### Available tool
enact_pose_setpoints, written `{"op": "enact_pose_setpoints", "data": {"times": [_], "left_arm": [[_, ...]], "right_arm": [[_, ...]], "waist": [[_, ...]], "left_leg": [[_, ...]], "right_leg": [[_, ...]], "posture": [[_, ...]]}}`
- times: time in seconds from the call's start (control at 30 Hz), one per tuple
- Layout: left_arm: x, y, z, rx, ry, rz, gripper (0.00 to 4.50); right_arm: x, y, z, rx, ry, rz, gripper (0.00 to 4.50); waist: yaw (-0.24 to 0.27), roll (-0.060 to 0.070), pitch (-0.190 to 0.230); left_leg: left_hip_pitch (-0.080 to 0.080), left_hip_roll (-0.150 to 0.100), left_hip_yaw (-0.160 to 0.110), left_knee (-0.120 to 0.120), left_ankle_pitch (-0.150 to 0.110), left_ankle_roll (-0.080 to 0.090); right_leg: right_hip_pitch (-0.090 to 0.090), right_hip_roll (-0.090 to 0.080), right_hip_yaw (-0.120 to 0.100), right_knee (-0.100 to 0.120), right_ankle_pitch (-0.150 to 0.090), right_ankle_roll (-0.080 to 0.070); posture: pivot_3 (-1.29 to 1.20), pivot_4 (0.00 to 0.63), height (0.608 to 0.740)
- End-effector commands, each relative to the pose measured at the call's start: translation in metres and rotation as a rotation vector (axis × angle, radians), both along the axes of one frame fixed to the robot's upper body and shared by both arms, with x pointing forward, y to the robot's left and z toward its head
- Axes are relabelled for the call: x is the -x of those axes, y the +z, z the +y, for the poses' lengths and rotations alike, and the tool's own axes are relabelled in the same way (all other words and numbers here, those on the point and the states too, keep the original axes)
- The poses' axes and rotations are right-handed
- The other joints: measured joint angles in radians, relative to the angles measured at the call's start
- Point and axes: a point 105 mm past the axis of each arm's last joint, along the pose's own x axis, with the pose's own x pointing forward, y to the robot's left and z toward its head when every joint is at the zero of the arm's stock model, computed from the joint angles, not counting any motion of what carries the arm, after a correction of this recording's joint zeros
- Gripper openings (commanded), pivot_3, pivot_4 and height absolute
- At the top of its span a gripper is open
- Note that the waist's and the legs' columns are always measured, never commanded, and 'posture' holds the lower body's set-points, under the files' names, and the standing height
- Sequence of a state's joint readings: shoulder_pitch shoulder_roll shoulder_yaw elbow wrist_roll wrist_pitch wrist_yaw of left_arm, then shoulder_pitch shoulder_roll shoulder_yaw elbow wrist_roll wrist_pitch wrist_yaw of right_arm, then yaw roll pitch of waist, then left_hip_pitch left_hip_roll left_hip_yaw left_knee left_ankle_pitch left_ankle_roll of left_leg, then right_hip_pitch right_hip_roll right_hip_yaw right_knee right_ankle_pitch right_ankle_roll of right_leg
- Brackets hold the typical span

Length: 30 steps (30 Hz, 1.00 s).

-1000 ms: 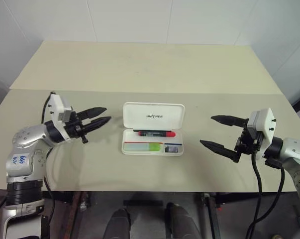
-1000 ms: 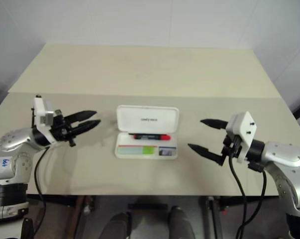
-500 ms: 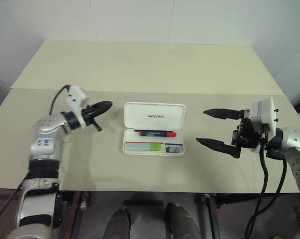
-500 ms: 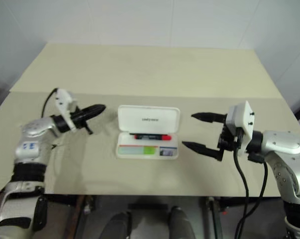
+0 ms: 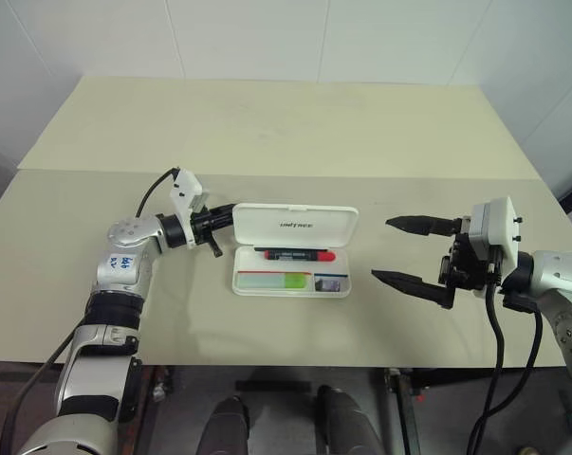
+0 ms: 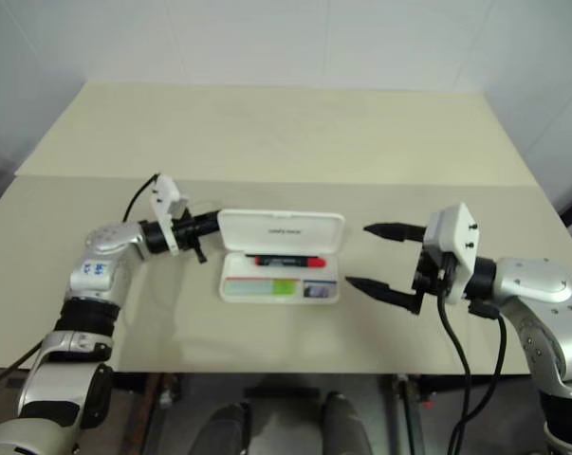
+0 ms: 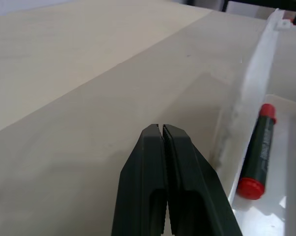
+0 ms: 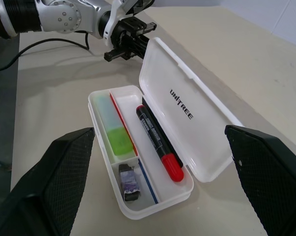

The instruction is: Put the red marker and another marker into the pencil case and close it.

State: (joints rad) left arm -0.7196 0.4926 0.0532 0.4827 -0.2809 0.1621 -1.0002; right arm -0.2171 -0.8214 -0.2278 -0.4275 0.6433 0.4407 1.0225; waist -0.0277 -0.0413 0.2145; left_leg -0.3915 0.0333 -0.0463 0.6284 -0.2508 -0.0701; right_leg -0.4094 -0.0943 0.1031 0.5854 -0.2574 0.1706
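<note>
Claws first: my left claw (image 5: 227, 217) is reaching level with fingers clenched together, empty, tips right at the pencil case (image 5: 292, 282) lid's left edge; my right claw (image 5: 406, 251) is hovering spread wide, right of the case. Inside the open case on the worktop (image 5: 267, 128) are lying the red marker (image 5: 296, 254) and another marker (image 5: 273, 280).

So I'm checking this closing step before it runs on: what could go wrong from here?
The shut left tool is at the raised lid from behind; a push there could slide the pencil case instead of folding it. The red marker lies near the hinge and might jam the lid. The open right tool is not bracing the case.
</note>
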Motion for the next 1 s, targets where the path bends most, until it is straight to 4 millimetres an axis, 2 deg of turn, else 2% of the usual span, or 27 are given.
{"op": "enact_pose_setpoints", "data": {"times": [0.03, 0.17, 0.57, 0.8, 0.9, 1.0], "left_arm": [[0.012, 0.021, 0.0, 0.013, -0.083, -0.077, 0.04], [0.023, 0.027, -0.007, -0.031, -0.168, -0.08, 0.04], [0.055, -0.017, -0.034, -0.238, -0.388, 0.025, 0.04], [0.057, -0.038, -0.04, -0.259, -0.362, 0.097, 0.04], [0.059, -0.055, -0.039, -0.323, -0.341, 0.149, 0.04], [0.057, -0.062, -0.039, -0.338, -0.315, 0.164, 0.04]], "right_arm": [[0.004, 0.008, 0.001, -0.003, -0.005, -0.048, 4.5], [0.003, 0.008, 0.002, -0.015, -0.017, -0.053, 4.5], [0.002, 0.009, 0.002, -0.026, -0.048, -0.068, 4.5], [0.002, 0.009, 0.005, -0.04, -0.06, -0.075, 4.5], [0.002, 0.01, 0.005, -0.049, -0.072, -0.082, 4.5], [0.002, 0.011, 0.006, -0.053, -0.074, -0.085, 4.5]], "waist": [[0.0, 0.0, 0.0], [0.0, 0.0, 0.0], [-0.001, 0.0, 0.0], [-0.001, 0.0, 0.0], [-0.001, 0.0, 0.0], [-0.001, 0.001, 0.0]], "left_leg": [[0.0, 0.0, 0.0, 0.0, 0.0, 0.0], [0.0, 0.0, 0.0, 0.0, 0.0, 0.0], [0.0, 0.0, 0.0, 0.0, 0.0, 0.0], [0.0, 0.0, 0.0, 0.001, 0.0, 0.0], [0.001, 0.0, 0.0, 0.001, 0.0, 0.0], [0.002, 0.0, 0.0, 0.001, 0.0, 0.0]], "right_leg": [[0.0, 0.0, 0.0, 0.0, 0.0, 0.0], [0.0, 0.0, 0.0, 0.0, 0.0, 0.0], [0.0, 0.0, 0.0, 0.0, -0.003, -0.005], [0.0, 0.0, 0.0, 0.001, -0.004, -0.007], [0.001, 0.0, 0.0, 0.001, -0.006, -0.011], [0.002, 0.0, 0.0, 0.001, -0.007, -0.014]], "posture": [[0.0, 0.15, 0.74], [0.0, 0.15, 0.74], [0.0, 0.15, 0.74], [0.0, 0.15, 0.74], [0.0, 0.15, 0.74], [0.0, 0.15, 0.74]]}}
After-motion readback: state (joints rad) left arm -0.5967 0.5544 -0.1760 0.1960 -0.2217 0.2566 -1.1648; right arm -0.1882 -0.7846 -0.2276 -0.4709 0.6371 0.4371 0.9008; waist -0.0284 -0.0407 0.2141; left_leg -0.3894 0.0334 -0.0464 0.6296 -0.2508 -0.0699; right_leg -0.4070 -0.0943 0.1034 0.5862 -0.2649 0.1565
